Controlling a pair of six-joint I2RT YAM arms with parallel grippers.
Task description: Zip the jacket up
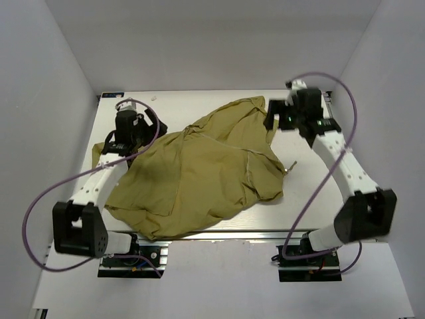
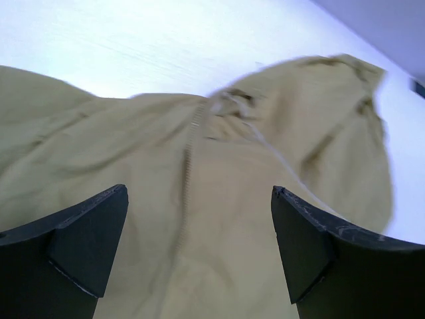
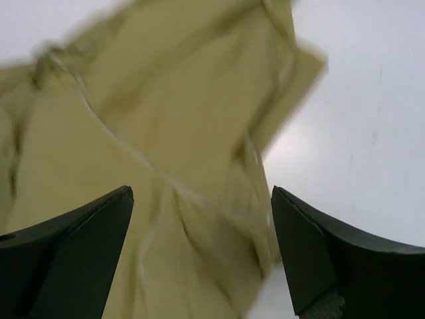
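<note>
The olive jacket lies crumpled across the middle of the table, its light zipper running down the right part to a small metal pull at the right edge. My left gripper hovers open over the jacket's far edge, left of its middle; in the left wrist view the jacket and a zipper line show between the spread fingers. My right gripper hovers open at the jacket's far right corner; the right wrist view shows blurred jacket fabric and its light zipper between the spread fingers.
The white table is bare to the right of the jacket and along the far edge. White walls enclose the table on three sides. A small white scrap lies near the back left. Purple cables loop from both arms.
</note>
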